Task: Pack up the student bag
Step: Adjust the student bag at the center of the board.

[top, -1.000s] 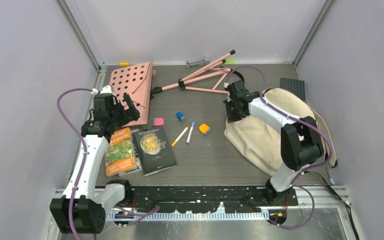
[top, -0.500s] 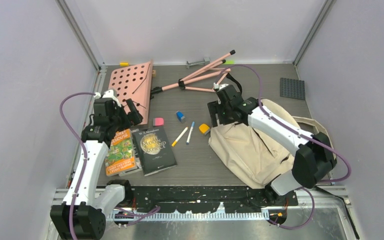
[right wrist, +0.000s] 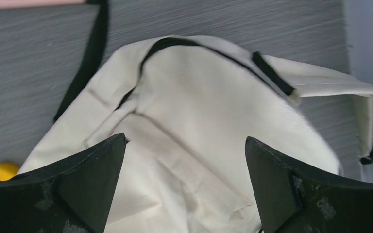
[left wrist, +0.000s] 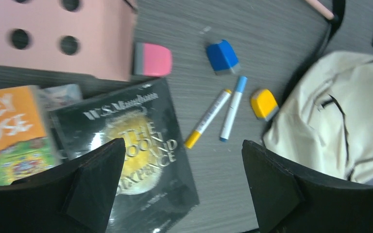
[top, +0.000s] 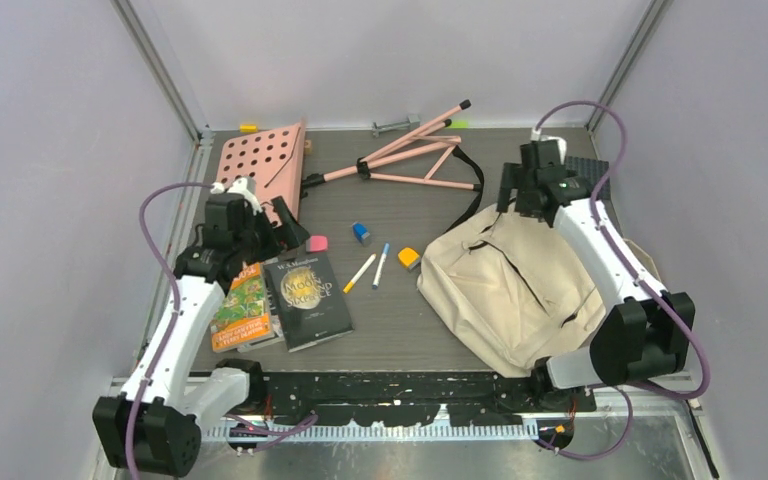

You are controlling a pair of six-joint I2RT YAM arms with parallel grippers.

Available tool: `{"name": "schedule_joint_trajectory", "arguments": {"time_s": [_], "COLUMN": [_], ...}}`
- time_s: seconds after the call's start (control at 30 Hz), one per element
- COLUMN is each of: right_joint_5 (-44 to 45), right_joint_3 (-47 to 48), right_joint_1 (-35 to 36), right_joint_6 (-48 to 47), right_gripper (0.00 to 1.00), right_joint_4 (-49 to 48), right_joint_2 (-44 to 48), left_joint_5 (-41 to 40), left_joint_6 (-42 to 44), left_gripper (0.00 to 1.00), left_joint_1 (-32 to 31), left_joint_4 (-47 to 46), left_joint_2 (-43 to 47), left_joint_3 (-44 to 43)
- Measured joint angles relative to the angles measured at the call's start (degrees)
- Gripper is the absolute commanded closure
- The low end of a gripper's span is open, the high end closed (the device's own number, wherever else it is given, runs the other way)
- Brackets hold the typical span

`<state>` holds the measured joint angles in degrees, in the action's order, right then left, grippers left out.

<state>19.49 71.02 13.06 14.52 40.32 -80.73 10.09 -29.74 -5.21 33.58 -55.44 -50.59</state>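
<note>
Overhead, right claw (right wrist: 184,140) gapes above student bag (right wrist: 209,111), left claw (left wrist: 183,142) wide, probably over book (left wrist: 141,160)

Student bag (top: 505,290) slumped at right; right hand (top: 517,203) above its far edge; dark book (top: 307,300) at left.

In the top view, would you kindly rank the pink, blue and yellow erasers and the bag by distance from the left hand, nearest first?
1. Pink eraser, beside the left hand.
2. Blue eraser, further right.
3. Yellow eraser, mid-table.
4. Bag, right side.
</note>
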Motion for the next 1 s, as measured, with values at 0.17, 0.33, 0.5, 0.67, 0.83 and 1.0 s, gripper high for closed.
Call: {"name": "schedule_joint_trajectory", "arguments": {"time_s": [0.17, 0.33, 0.5, 0.67, 0.83, 1.0], "right_joint_5": [0.6, -2.5, -9.9, -17.7, -21.3, -26.1], "right_joint_3": [-0.3, -0.3, -1.1, -2.1, -3.0, -3.6], "right_joint_1": [-10.1, -19.4, -25.0, -28.5, -29.4, -29.4], "right_joint_6": [-2.7, -4.5, -5.9, -6.7, -7.1, -7.1], "right_gripper": [0.00, 0.00, 0.01, 0.01, 0.01, 0.02], "right_joint_4": [-2.0, -5.3, -7.9, -9.1, -9.2, -9.5], "right_joint_2": [0.0, -2.3, -4.6, -5.8, -6.3, -6.8], "left_joint_5": [-1.1, -1.4, 0.9, 4.6, 8.9, 12.3], "left_joint_6": [-8.3, -15.5, -18.7, -21.0, -23.0, -24.1], "left_gripper": [0.07, 0.07, 0.05, 0.05, 0.05, 0.05], "left_joint_1": [-10.2, -21.0, -29.1, -32.2, -32.6, -33.4], "left_joint_4": [-1.0, -2.3, -3.3, -2.5, -1.4, 1.2], "left_joint_2": [-6.7, -18.8, -31.9, -41.3, -48.8, -56.4], "left_joint_3": [-3.6, -14.2, -26.3, -33.7, -37.2, -41.5]}}
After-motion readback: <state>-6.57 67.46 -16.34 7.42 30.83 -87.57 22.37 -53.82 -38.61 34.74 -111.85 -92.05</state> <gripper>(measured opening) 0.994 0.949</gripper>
